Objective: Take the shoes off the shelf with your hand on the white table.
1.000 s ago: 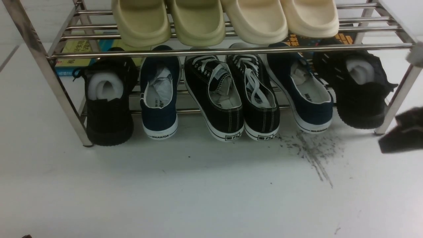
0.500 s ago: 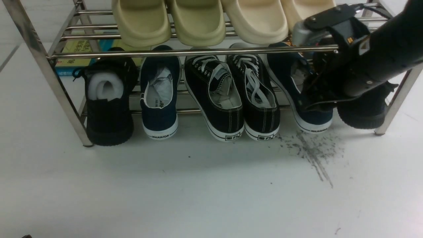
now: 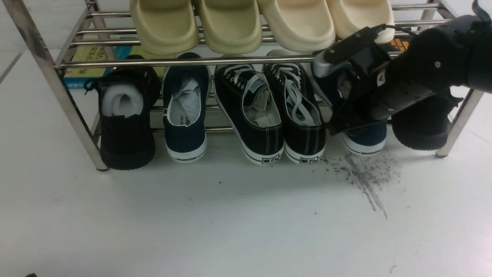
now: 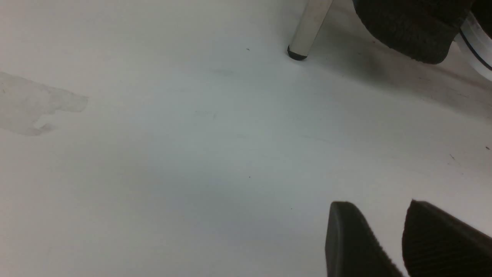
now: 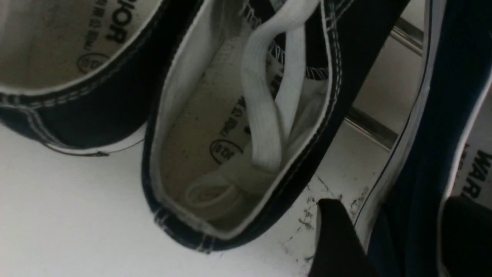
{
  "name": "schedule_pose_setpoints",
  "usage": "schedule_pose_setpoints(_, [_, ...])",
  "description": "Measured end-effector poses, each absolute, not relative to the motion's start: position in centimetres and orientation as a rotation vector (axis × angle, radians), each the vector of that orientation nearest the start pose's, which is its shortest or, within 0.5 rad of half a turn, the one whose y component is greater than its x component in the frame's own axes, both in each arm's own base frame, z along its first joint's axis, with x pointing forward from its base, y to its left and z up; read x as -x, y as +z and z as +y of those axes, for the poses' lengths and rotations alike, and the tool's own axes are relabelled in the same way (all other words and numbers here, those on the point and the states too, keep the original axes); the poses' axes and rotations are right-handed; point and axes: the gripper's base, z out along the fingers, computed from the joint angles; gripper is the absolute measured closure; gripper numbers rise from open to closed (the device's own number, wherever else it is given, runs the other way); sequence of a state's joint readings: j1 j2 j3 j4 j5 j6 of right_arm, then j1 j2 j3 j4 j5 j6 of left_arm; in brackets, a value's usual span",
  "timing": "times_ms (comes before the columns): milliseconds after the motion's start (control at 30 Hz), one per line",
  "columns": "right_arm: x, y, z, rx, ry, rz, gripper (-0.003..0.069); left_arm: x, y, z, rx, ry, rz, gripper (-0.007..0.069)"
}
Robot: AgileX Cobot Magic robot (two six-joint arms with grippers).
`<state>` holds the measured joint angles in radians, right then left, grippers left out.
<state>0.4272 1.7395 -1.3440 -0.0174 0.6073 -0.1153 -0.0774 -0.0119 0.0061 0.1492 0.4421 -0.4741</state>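
Note:
The two navy slip-on shoes stand apart on the lower tier of the steel shelf (image 3: 192, 60). One shoe (image 3: 185, 115) is left of centre. The other (image 3: 365, 140) is right of centre, mostly covered by my right arm. My right gripper (image 3: 338, 125) is at that shoe's heel end. In the right wrist view the right gripper (image 5: 392, 202) is open, with one finger (image 5: 338, 238) outside the navy side wall (image 5: 423, 134) and the other inside. My left gripper (image 4: 378, 204) is open and empty above the white table (image 4: 153, 154), out of the front view.
Black lace-up sneakers (image 3: 269, 107) sit between the navy shoes, close to my right gripper. All-black knit shoes (image 3: 125, 115) (image 3: 423, 127) stand at both ends. Cream slides (image 3: 230, 23) fill the top tier. Dark scuff streaks (image 3: 365, 177) mark the table (image 3: 230, 223). A shelf leg (image 4: 307, 30) shows near my left gripper.
My right arm has come in from the right edge and moved left and down onto the right navy shoe. The shoes have not moved.

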Motion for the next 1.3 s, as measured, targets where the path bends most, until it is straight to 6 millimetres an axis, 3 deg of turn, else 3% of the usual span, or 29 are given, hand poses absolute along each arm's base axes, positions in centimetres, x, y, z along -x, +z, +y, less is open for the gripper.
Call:
schedule_pose_setpoints(300, [-35.8, 26.6, 15.3, 0.631, 0.012, 2.381, 0.0305, -5.1, 17.3, 0.2, 0.293, -0.219, 1.898, 0.0383])
schedule_pose_setpoints(567, [-36.9, 24.7, 15.6, 0.614, -0.026, 2.404, 0.033, -5.1, 17.3, 0.2, 0.293, -0.219, 1.898, 0.0383])
schedule_pose_setpoints(667, [-37.0, 24.6, 15.7, 0.613, -0.023, 2.404, 0.0379, -5.1, 17.3, 0.2, 0.293, -0.219, 1.898, 0.0383])
schedule_pose_setpoints(700, [-37.0, 24.6, 15.7, 0.604, -0.018, 2.408, 0.0458, -5.1, 17.3, 0.2, 0.293, -0.218, 1.898, 0.0383])
schedule_pose_setpoints(767, [-36.9, 24.9, 15.7, 0.598, -0.018, 2.419, 0.0547, -5.1, 17.3, 0.2, 0.293, -0.218, 1.898, 0.0383])
schedule_pose_setpoints(800, [-36.8, 24.9, 15.7, 0.598, -0.017, 2.419, 0.0559, -5.1, 17.3, 0.2, 0.293, -0.218, 1.898, 0.0383])
schedule_pose_setpoints(833, [-36.6, 25.2, 15.6, 0.593, -0.02, 2.427, 0.0621, -5.1, 17.3, 0.2, 0.293, -0.218, 1.898, 0.0383])
schedule_pose_setpoints(867, [-36.3, 25.6, 15.4, 0.591, -0.029, 2.443, 0.0634, -5.1, 17.3, 0.2, 0.293, -0.218, 1.898, 0.0383])
schedule_pose_setpoints(933, [-35.8, 26.1, 15.1, 0.585, -0.038, 2.459, 0.0633, -5.1, 17.3, 0.2, 0.293, -0.218, 1.898, 0.0383])
schedule_pose_setpoints(1267, [-28.6, 34.0, 12.3, 0.509, 0.05, 2.576, 0.0632, -5.1, 17.3, 0.2, 0.293, -0.218, 1.898, 0.0383])
schedule_pose_setpoints(1300, [-28.4, 34.1, 12.3, 0.51, 0.053, 2.583, 0.0632, -5.1, 17.3, 0.2, 0.293, -0.218, 1.898, 0.0383])
